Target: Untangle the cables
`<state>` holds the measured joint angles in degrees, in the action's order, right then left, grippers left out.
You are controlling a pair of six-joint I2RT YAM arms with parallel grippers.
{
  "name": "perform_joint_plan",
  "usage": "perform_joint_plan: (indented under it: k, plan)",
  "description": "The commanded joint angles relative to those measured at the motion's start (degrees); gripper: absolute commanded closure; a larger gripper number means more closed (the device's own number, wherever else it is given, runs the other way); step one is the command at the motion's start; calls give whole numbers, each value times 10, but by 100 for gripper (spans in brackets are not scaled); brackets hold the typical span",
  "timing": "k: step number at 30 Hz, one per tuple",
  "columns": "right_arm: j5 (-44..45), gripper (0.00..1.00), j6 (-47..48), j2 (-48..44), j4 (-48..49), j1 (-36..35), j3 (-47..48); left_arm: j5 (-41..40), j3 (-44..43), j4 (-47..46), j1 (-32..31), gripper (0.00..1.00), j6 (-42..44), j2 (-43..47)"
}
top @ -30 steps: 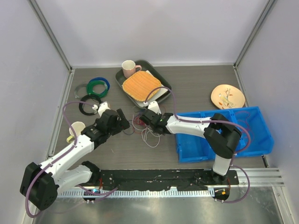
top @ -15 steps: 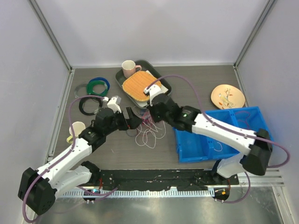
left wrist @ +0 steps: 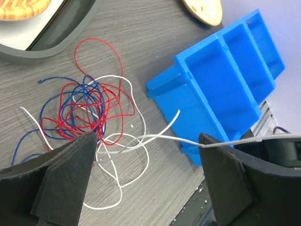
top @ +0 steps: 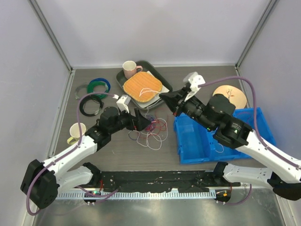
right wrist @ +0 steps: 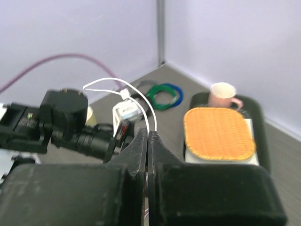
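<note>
Grey wood-grain tabletop (top: 197, 89) carries the cables (top: 149, 129), a red, blue and white tangle just beside the blue bin (top: 197, 159). My right fingers (right wrist: 141, 150) are pinched shut on one white cable (left wrist: 164, 138), raised well above the heap. I'd draw it out slowly and straight, using the wide-spread left fingers (left wrist: 61, 179) to pin the knot. That strand runs between them, and the tangle lies just beneath.
</note>
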<state>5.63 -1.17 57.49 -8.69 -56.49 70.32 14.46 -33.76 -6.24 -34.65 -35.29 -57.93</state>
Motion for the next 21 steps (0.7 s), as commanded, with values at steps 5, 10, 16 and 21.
perform_joint_plan:
  k: [5, 10, 16, 21]
  plan:
    - [338, 99, 74, -37, 56, -1, 10, 2, -36, -42, -9, 0, -11, -72]
    - [496, 99, 117, -39, 83, 2, 5, -4, -25, -38, -17, 0, -8, -58]
    - [622, 99, 123, -62, 61, 3, 1, -31, -19, 0, -17, 0, -11, -34]
    - [699, 99, 109, -90, 84, 6, -55, -42, -22, 27, -17, 0, -17, -32]
